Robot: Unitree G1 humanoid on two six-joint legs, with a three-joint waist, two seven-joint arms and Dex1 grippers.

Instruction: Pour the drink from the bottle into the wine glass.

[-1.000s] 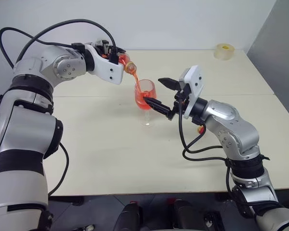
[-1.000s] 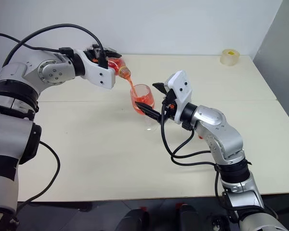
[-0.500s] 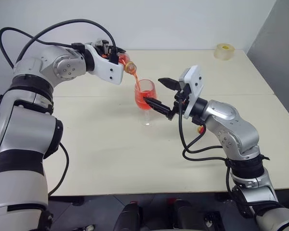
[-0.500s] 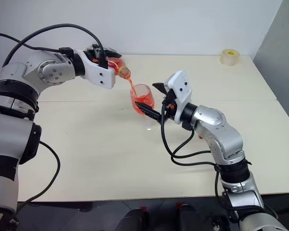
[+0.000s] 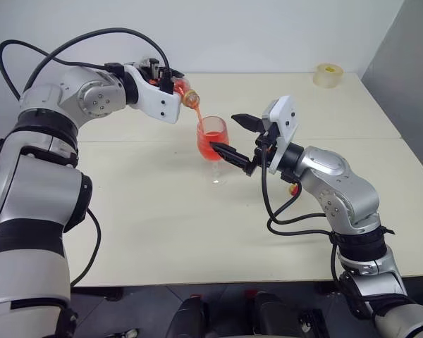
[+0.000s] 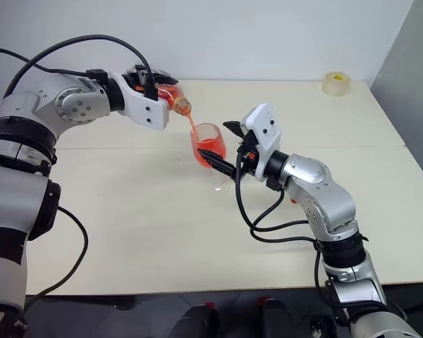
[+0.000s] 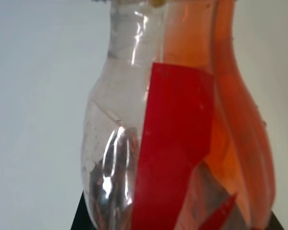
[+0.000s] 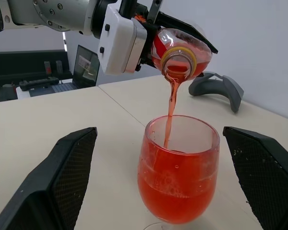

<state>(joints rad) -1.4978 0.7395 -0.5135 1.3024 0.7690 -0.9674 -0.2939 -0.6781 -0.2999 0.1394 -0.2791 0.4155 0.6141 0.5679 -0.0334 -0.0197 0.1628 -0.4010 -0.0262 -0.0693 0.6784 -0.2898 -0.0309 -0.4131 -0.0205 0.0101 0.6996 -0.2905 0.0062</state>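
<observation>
Left gripper (image 5: 170,82) clamping tilted bottle (image 5: 185,94), right gripper (image 5: 234,135) wide, flanking wine glass (image 5: 213,139)

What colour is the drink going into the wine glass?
Translucent red-orange, the drink fills much of the wine glass; clearest in the right wrist view.

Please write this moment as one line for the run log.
phase: pouring | left gripper: shut on bottle, tilted | drink: streaming into wine glass | right gripper: open, fingers either side of glass

Tilted bottle (image 8: 182,51) streams red drink (image 8: 170,103) into upright wine glass (image 8: 178,172)
</observation>
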